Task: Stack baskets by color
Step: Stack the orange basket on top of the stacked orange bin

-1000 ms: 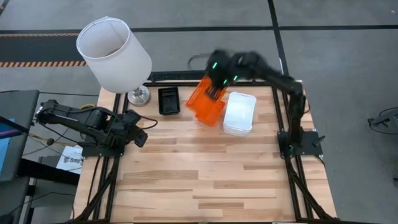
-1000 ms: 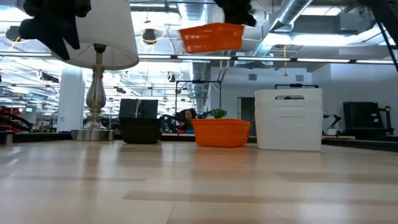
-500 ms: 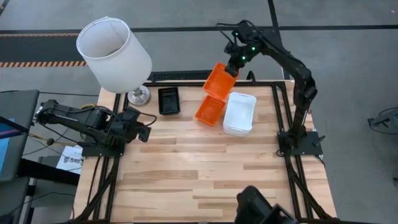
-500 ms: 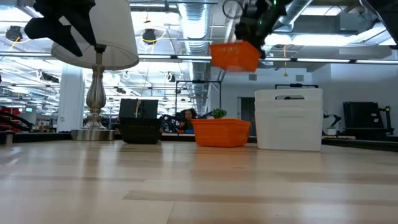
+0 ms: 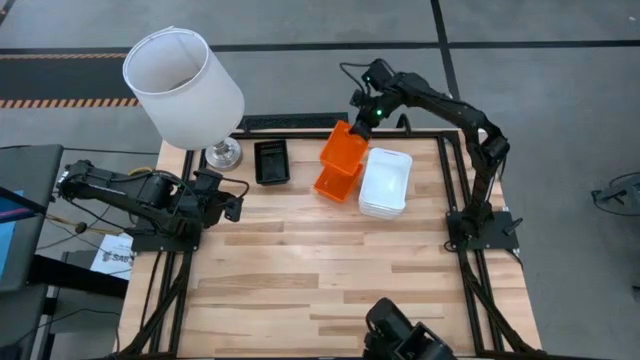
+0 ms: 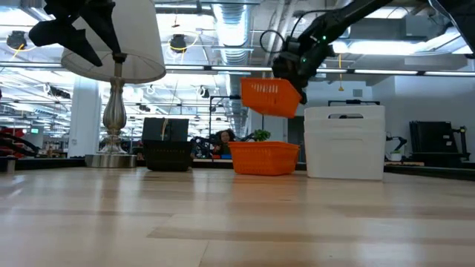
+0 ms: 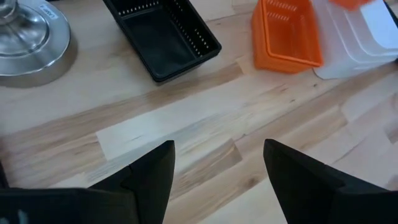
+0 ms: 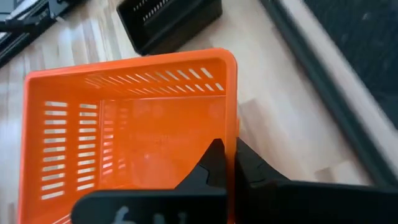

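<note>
My right gripper is shut on an orange basket, which hangs in the air over the far end of a second orange basket resting on the table. In the low view the held basket is clear above the resting one. Right of them stand stacked white baskets, and to the left is a black basket. My left gripper waits open at the table's left edge, above the bare wood. My right gripper pinches one wall of the orange basket at its rim, with one finger inside the basket and the other outside. It comes slanting down from the far right. The basket hangs clear of everything, slightly tilted, its opening up.
A lamp with a big white shade and a metal foot stands at the far left corner, near the black basket. The near half of the wooden table is bare. A dark object shows at the near edge.
My right gripper has swung toward the far edge and then sunk with the orange basket, which now hangs much lower, just above the orange basket on the table. The held basket has turned about on the way. My left gripper has rolled a little in place.
</note>
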### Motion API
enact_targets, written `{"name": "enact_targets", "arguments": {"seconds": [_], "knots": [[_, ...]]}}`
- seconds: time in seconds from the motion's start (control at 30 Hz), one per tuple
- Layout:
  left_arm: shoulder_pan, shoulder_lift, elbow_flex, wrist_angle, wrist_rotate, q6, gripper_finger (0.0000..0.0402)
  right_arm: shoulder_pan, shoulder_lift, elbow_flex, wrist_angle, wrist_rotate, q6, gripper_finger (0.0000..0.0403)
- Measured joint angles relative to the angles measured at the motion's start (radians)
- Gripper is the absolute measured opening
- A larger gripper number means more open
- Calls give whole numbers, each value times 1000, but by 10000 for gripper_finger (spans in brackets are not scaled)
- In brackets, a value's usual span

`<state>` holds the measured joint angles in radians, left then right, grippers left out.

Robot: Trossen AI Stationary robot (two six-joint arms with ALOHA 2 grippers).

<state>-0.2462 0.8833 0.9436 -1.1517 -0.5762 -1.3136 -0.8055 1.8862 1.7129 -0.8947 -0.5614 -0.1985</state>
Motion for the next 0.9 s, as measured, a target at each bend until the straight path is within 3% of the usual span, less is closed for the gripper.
{"name": "enact_targets", "arguments": {"seconds": [0.9], "knots": [[0, 0, 0, 0, -8, -38, 233, 42, 0, -234, 191, -24, 72, 6]]}}
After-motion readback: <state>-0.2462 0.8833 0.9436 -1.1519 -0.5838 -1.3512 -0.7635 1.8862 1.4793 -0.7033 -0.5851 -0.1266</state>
